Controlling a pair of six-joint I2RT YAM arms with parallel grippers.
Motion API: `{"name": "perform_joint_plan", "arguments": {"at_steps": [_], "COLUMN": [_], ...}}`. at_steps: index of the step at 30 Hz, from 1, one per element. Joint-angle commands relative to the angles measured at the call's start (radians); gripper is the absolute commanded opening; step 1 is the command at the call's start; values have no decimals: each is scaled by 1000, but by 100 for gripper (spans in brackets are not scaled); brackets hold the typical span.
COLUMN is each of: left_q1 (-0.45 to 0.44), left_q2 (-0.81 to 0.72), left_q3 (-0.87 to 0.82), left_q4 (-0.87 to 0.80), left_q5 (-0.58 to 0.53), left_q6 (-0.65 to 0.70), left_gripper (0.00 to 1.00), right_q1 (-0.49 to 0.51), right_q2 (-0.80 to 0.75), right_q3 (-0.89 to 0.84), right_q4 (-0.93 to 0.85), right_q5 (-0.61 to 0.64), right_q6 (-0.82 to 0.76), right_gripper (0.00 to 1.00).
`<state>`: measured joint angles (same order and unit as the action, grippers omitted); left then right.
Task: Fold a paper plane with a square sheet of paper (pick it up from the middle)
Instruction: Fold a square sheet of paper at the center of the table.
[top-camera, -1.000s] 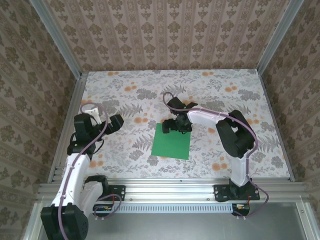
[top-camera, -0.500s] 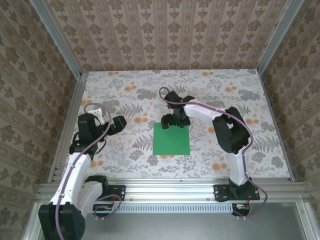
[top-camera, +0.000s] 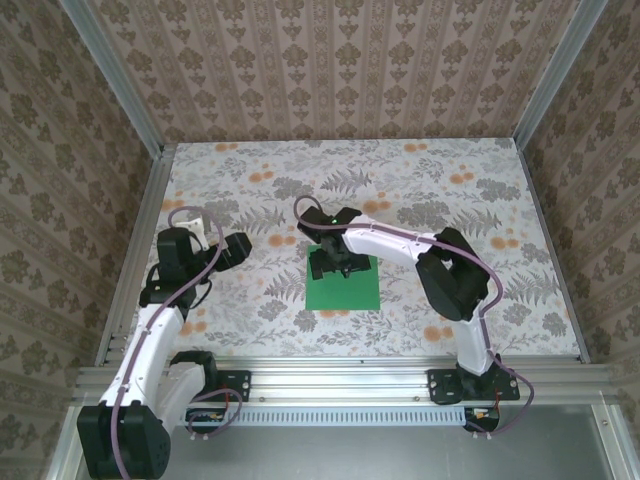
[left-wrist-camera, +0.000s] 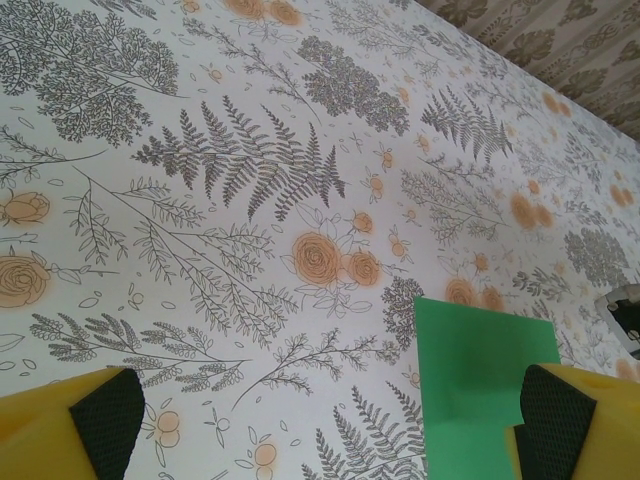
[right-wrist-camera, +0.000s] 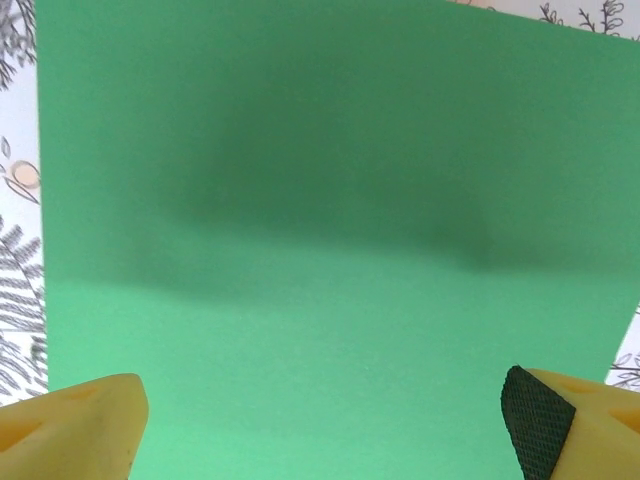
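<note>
Top external view puts the square sheet of paper (top-camera: 352, 290) flat on the floral tabletop (top-camera: 450, 180) at centre frame. The right gripper (top-camera: 330, 262) hangs over the sheet's upper part, jaws spread wide and holding nothing. In the right wrist view the green lies straight ahead between both fingertips (right-wrist-camera: 540, 425), so the move is likely a straight drop. The left gripper (top-camera: 236, 248), also wide open and empty, sits well apart at the left, making the right arm clearly the nearer.

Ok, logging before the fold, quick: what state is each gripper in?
Left gripper: open, holding nothing.
Right gripper: open over the square sheet of paper, holding nothing.
</note>
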<state>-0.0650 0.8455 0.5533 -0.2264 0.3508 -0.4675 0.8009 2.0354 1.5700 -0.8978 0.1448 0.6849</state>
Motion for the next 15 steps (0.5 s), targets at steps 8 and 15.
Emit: {"name": "perform_joint_plan", "arguments": {"at_steps": [8, 15], "left_q1": [-4, -4], "left_q2": [-2, 12], "left_q3": [2, -4], "left_q4": [1, 15], "left_q5": [-10, 5], "left_q6": [27, 25], "left_gripper": [100, 100], "right_q1": [-8, -22], "right_q2": [83, 103], "right_q3": [28, 8], "right_q4": [-38, -2], "right_q5": [31, -13], "right_q6": [88, 82], "right_gripper": [93, 94]}}
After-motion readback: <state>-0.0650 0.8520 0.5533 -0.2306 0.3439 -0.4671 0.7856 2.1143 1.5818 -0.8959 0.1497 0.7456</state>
